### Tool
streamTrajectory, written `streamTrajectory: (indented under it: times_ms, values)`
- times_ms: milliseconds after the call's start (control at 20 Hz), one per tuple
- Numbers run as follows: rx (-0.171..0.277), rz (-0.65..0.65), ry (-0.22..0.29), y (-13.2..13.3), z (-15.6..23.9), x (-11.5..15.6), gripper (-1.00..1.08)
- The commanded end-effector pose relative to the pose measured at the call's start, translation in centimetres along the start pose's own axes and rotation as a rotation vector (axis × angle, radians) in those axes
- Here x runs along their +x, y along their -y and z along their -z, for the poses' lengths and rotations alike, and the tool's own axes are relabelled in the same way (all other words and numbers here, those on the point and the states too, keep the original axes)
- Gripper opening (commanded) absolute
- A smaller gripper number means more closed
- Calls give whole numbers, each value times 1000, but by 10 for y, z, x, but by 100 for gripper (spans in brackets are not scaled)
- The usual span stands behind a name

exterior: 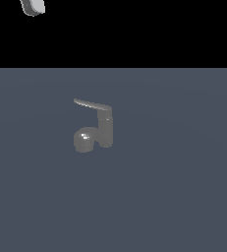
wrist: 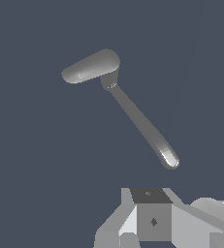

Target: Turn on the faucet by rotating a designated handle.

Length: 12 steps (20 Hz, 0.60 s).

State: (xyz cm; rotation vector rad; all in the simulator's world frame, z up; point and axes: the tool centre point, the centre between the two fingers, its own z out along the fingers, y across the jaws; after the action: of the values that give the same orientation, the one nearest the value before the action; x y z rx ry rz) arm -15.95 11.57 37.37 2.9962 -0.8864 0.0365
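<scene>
The faucet (exterior: 105, 130) is a small dull-grey fixture standing on the blue-grey floor, with an upright cylinder and a rounded spout (exterior: 84, 139) low on the exterior view's left. The handle (exterior: 91, 104), a thin flat lever, projects from the cylinder's top toward the exterior view's left. In the wrist view the handle (wrist: 140, 121) is a thick rounded lobe, and the spout (wrist: 91, 66) is at the bright tip of a long thin shaft. Blocky grey parts of my gripper (wrist: 152, 218) show at the wrist picture's edge, apart from the handle. Its jaws are not clear.
A pale grey piece of the arm (exterior: 32, 6) shows at the exterior view's upper left, far from the faucet. The blue-grey floor (exterior: 174, 197) spreads flat around the faucet, with black background behind it.
</scene>
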Motion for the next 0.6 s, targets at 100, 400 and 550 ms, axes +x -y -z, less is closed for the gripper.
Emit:
streamTrajectory:
  times_ms: [100,400,550]
  values:
    - [2,-95,4,20,-18,10,-100]
    - [3,-215,9,43,-42,26,-100]
    - [4,-274,11,54,-53,35,-100]
